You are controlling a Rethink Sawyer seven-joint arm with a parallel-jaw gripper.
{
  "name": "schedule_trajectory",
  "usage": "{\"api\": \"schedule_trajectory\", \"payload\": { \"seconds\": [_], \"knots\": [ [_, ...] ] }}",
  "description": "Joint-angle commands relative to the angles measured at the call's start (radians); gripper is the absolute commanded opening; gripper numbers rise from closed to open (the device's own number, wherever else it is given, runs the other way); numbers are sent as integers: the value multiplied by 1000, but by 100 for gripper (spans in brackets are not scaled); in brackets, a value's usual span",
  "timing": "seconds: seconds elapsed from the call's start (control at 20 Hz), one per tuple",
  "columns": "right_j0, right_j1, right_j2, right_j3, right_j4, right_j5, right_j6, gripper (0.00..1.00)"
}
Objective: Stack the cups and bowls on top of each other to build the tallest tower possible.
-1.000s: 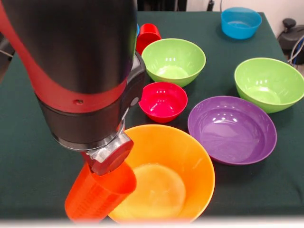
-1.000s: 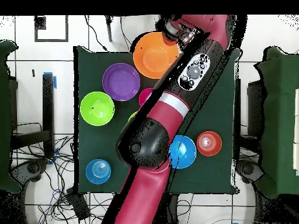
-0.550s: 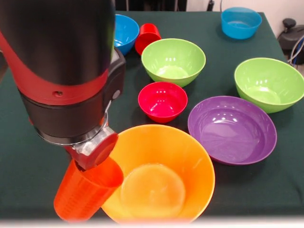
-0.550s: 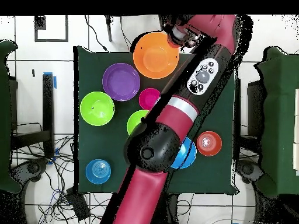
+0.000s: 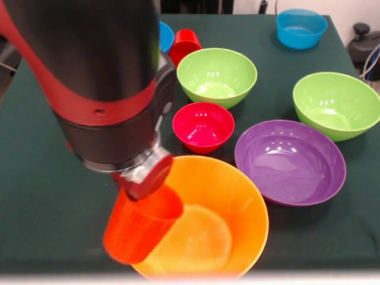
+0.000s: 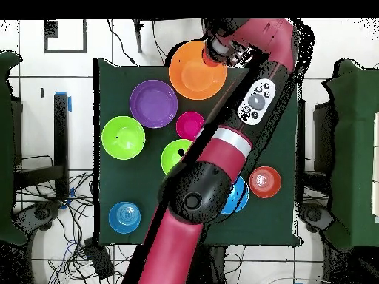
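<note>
Green cloth (image 6: 141, 185) on table. White tile floor (image 6: 44, 96). Dark chairs (image 6: 9, 148) at both sides. Wires (image 6: 81, 248) lower left.

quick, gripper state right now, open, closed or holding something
Gripper: closed on the orange cup, held tilted over the rim of the big orange bowl.

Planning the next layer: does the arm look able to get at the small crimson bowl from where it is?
Probably yes. The small crimson bowl sits open and uncovered just beyond the big orange bowl, nothing stacked in it. But the tool already carries the orange cup.
</note>
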Motion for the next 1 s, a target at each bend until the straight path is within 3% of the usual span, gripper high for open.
{"api": "schedule_trajectory", "payload": {
  "seconds": [0.05, 0.2, 0.35, 0.55, 1.0],
  "knots": [
    [11, 14, 139, -47, -83, 153, -73, 0],
    [7, 30, 156, -51, -68, 198, -43, 0],
    [63, 15, 258, 46, -139, 231, -51, 0],
    [69, 12, 298, 62, -190, 210, -77, 0],
    [156, -50, 469, 192, -346, 162, -100, 0]
  ]
}}
